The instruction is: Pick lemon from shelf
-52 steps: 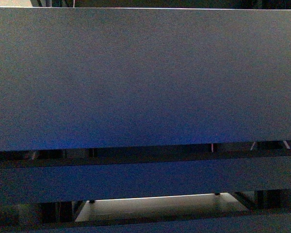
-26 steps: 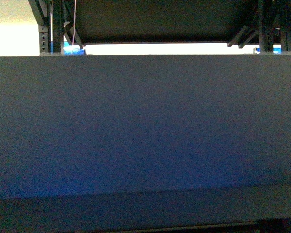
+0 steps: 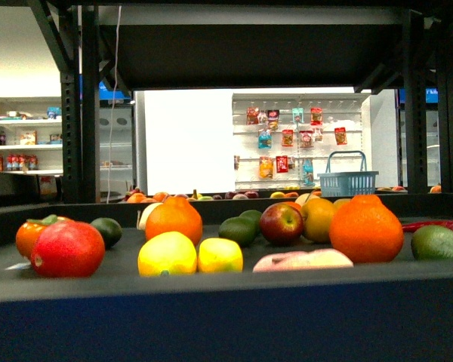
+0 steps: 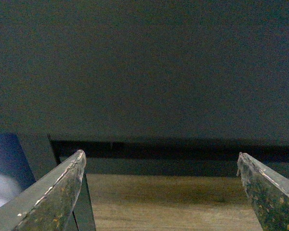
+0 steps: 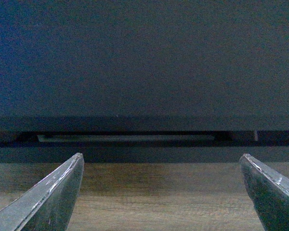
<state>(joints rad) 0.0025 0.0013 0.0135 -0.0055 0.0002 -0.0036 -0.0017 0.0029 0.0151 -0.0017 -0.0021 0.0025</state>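
In the front view the black shelf (image 3: 211, 298) shows a deck at eye level, its lip across the lower picture. Two yellow lemons lie near the front, a larger one (image 3: 167, 255) and a smaller one (image 3: 220, 256) beside it. Neither gripper appears in the front view. The left gripper (image 4: 160, 166) is open and empty, facing the dark underside of a deck and a brown wood-grain panel (image 4: 168, 202). The right gripper (image 5: 161, 166) is open too, with nothing between its fingers, facing the same kind of dark deck and wood-grain panel (image 5: 164, 197).
On the deck lie a red apple (image 3: 67, 248), oranges (image 3: 174, 219) (image 3: 365, 228), limes (image 3: 238, 230), a red-yellow apple (image 3: 281, 223), a pale pink fruit (image 3: 302, 260) and an avocado (image 3: 438, 243). Black posts (image 3: 79, 105) stand at both sides. A blue basket (image 3: 349, 181) and white wall shelves lie behind.
The front camera has risen: the dark shelf face that filled the picture has dropped to the bottom, and the fruit deck has come into sight.
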